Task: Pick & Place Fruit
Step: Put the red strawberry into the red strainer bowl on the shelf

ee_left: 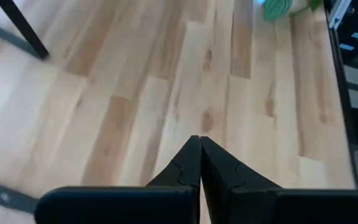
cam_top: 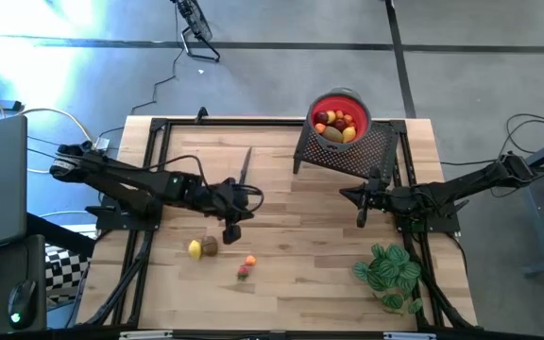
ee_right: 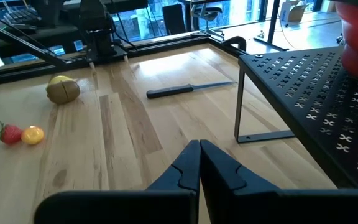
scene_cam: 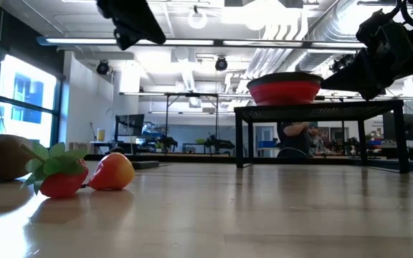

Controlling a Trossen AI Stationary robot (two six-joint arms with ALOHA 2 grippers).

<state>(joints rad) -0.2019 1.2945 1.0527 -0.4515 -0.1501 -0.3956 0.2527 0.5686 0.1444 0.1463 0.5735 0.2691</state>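
— Nearest the low camera lie a strawberry (scene_cam: pixel 62 180) with green leaves and an orange-yellow fruit (scene_cam: pixel 112 172), touching each other on the wooden table (cam_top: pixel 300 274). What sits behind them?

— A brown kiwi (scene_cam: pixel 2 156) sits at the left edge of that view, just beside the strawberry. From above, the kiwi (cam_top: pixel 210 246) lies against a yellow fruit (cam_top: pixel 195 248), and the strawberry and its orange neighbour lie a little nearer the front edge, close by.

— Where is the rest of the fruit?

— Several more pieces, yellow, red and orange, are piled in the red bowl (cam_top: pixel 340 115), which stands on a black perforated stand (cam_top: pixel 348 151) at the back of the table.

— And the left gripper (cam_top: pixel 231 229)?

— It hovers above the table just beside the kiwi and yellow fruit, on their right in the overhead view. Its fingers (ee_left: pixel 188 168) are pressed together with nothing between them; its wrist view shows only bare planks beneath.

— The right gripper (cam_top: pixel 362 215)?

— It hangs near the front edge of the stand, well apart from the loose fruit. Its fingers (ee_right: pixel 188 165) are likewise fully closed and empty.

— Anything else on the table?

— A thin dark knife (cam_top: pixel 246 167) lies behind the left arm, and a green leafy plant (cam_top: pixel 387 269) stands at the front right.
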